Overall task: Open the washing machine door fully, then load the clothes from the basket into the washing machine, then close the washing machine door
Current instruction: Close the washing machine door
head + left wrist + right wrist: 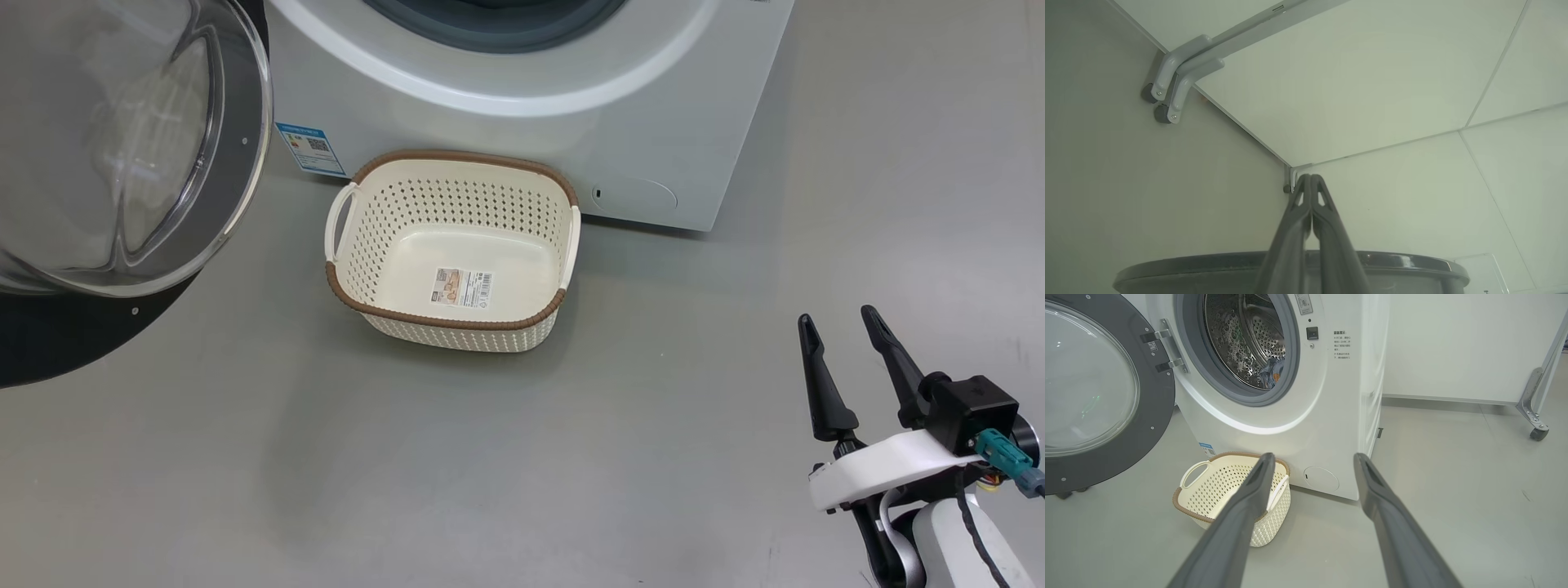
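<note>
On smooth grey floor (pixel 490 457), basket (pixel 445 320) beside washing machine (pixel 653 122), white walls (pixel 1453 343)

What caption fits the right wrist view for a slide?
Open right gripper faces the empty basket; door open, clothes in drum.

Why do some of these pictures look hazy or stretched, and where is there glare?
Head view: sharp, with pale reflections in the glass of the door and a soft shadow by the basket. Left wrist view: washed-out and greenish, the shut left gripper soft. Right wrist view: wide-angle stretch makes the open right gripper loom large and blurry.
</note>
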You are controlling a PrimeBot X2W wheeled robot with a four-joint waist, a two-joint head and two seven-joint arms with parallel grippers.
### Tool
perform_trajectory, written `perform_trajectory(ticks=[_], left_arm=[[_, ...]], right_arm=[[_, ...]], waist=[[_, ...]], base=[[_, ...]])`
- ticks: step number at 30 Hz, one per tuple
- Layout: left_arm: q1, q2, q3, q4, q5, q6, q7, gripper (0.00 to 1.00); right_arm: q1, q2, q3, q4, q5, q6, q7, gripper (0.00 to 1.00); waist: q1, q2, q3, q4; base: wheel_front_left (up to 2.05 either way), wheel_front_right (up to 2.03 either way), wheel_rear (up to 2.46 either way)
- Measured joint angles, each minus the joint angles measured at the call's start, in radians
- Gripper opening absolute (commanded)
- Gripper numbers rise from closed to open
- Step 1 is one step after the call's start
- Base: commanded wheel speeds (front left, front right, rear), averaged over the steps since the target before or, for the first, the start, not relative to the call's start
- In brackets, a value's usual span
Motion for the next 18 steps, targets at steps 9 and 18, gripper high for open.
perform_trajectory(ticks=[9,18], left_arm=[[-0.027,0.020,0.002,0.026,-0.049,0.002,0.063,0.00],[-0.036,0.018,-0.001,0.049,-0.072,-0.004,0.096,0.00]], right_arm=[[-0.018,-0.020,-0.009,-0.024,0.000,0.000,0.009,1.00],[-0.029,-0.026,-0.010,-0.030,0.000,0.000,0.013,1.00]], waist=[[0.0000,0.0000,0.046,-0.018],[0.0000,0.0000,0.080,-0.027]], base=[[0.00,0.00,0.00],[0.00,0.00,0.00]])
